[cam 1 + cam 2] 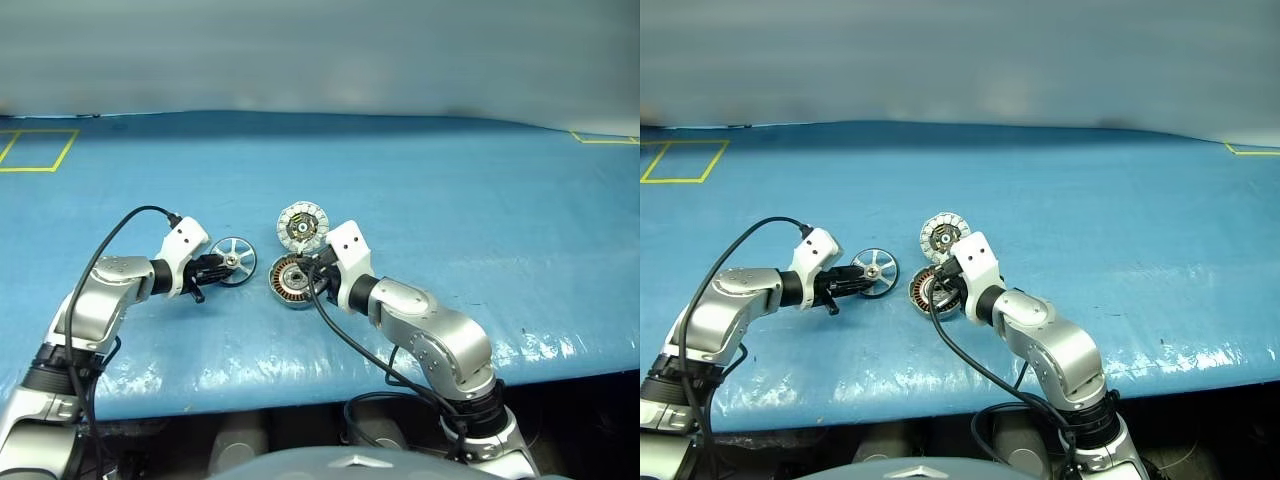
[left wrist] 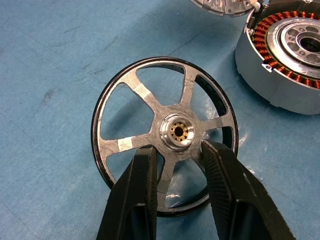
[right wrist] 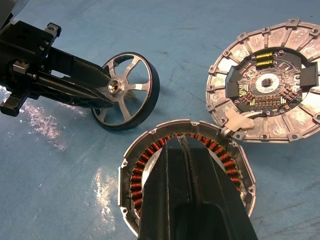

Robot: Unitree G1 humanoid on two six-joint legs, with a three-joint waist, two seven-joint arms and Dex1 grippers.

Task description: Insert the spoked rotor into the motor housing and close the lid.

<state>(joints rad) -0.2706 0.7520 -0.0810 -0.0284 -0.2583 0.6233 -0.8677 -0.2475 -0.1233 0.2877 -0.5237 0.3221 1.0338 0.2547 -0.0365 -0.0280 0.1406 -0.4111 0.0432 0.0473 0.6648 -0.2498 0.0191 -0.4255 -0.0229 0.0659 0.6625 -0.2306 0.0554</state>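
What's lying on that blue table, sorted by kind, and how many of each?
Spoked rotor: 1
Motor housing: 1
Lid, hinged open: 1
Total: 3

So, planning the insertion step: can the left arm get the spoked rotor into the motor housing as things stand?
Probably not yet: the right gripper, shut, sits over the motor housing's open top. The left gripper has the spoked rotor at the hub, close beside it.
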